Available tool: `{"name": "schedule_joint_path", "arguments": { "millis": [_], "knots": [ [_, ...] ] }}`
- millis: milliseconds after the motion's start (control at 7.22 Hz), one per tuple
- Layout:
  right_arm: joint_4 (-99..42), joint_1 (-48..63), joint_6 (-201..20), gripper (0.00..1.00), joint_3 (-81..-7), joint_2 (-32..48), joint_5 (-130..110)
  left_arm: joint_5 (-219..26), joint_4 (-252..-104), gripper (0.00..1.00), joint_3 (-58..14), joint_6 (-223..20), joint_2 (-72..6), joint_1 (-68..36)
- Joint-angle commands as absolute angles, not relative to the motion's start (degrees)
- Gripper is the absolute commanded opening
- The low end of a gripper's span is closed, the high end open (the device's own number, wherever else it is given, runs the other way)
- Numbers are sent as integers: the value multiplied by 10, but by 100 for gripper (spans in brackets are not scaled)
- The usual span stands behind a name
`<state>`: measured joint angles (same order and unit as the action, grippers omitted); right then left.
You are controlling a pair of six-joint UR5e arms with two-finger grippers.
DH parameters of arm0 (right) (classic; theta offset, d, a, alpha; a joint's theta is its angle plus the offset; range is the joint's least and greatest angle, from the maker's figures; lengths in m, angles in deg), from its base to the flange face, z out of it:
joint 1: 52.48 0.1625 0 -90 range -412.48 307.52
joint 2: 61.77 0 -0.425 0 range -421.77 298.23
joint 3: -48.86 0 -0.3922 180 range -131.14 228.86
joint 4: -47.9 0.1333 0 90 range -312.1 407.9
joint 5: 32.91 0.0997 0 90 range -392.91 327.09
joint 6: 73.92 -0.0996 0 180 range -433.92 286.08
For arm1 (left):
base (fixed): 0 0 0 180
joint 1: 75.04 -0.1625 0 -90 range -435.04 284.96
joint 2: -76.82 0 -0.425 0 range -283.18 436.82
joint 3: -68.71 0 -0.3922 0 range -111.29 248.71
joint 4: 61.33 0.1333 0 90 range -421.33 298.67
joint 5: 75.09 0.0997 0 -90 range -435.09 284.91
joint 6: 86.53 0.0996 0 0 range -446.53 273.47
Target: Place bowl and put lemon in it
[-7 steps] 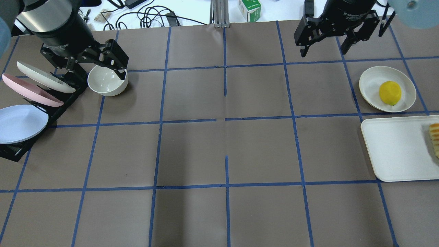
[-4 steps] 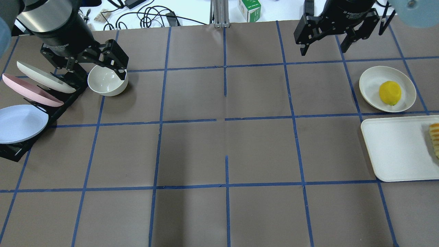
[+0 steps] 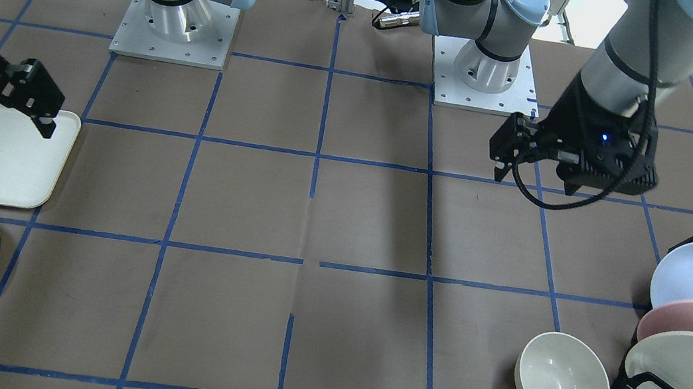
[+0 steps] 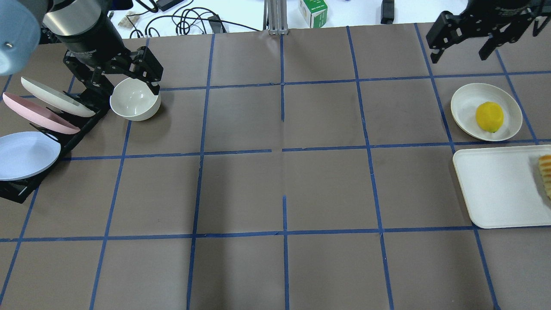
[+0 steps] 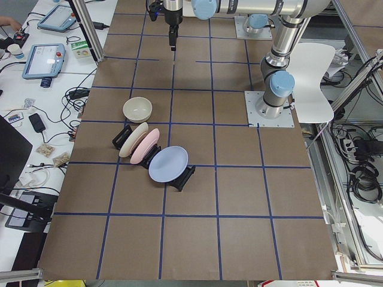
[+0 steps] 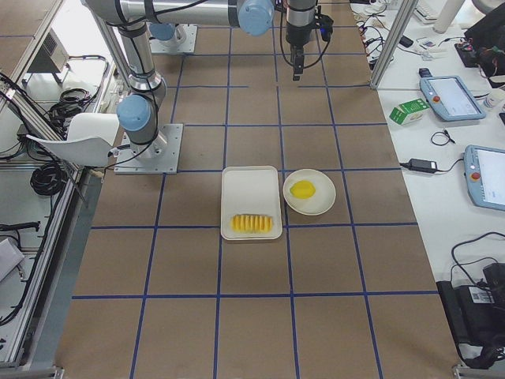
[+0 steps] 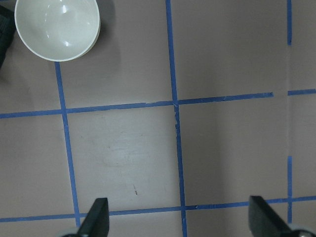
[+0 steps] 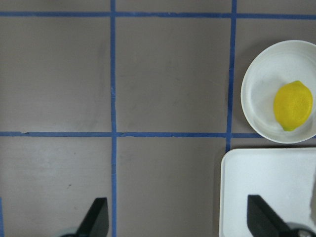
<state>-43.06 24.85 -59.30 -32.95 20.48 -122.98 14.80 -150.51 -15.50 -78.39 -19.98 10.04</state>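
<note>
The off-white bowl [image 4: 134, 103] stands upright and empty on the table next to the plate rack; it also shows in the front view [image 3: 563, 380] and at the top left of the left wrist view [image 7: 57, 27]. My left gripper [image 4: 122, 88] is open and empty, held high above the table near the bowl, not touching it. The yellow lemon [image 4: 489, 116] lies on a flat white plate [image 4: 462, 103] at the right; it also shows in the right wrist view [image 8: 293, 105]. My right gripper [image 4: 458, 56] is open and empty, high and apart from the plate.
A black rack [image 4: 86, 116] with cream, pink and blue plates stands left of the bowl. A white tray [image 4: 495, 185] with sliced ridged yellow food [image 4: 546, 174] lies beside the lemon's plate. Blue tape lines grid the brown table.
My right gripper has moved to the right, closer to the lemon's plate. My left gripper has shifted slightly by the bowl. Bowl and lemon have not moved.
</note>
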Motion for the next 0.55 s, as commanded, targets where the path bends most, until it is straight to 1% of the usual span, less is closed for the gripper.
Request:
{"name": "schedule_joint_path", "arguments": {
  "millis": [0, 277, 415],
  "knots": [
    [-459, 166, -494, 100, -345, 152, -1227, 146, -1456, 100, -100, -689, -314, 35],
    [-578, 114, -385, 100, -347, 62, -1229, 117, -1377, 100, -41, -648, -427, -17],
    [-589, 94, -359, 99, -356, 38, -1227, 121, -1376, 100, -26, -603, -460, -39]
  ]
}}
